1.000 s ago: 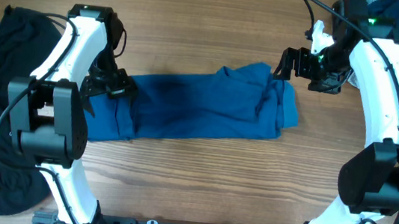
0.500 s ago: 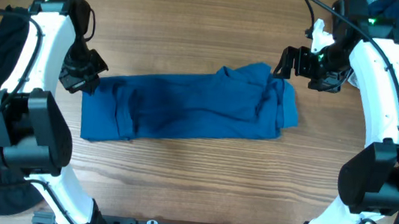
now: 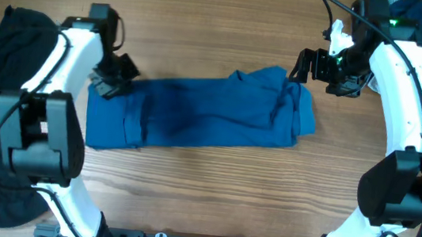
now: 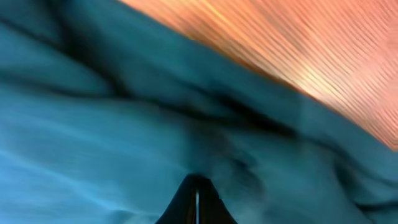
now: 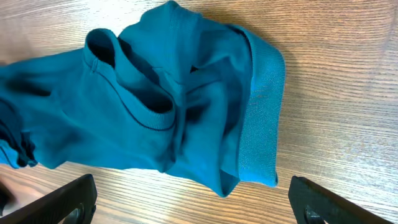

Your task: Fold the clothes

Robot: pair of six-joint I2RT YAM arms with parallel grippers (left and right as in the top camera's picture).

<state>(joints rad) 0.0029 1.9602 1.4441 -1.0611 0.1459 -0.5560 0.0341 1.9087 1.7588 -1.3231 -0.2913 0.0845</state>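
Left fingers point(image 4: 196, 202) clenched at teal shirt's point(image 3: 211, 115) far-left corner, pinch unclear, so cloth may slip. Right fingers point(image 5: 65, 199) open; bunched right end prob. drags.

Pale wood-grain table point(image 3: 211, 190), evenly lit

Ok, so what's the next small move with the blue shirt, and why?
Probably open the left claw a little: it is shut at the upper-left corner of the teal shirt, holding nothing, while the right claw hangs open by the bunched collar end. Opening lets it take that corner to fold over.
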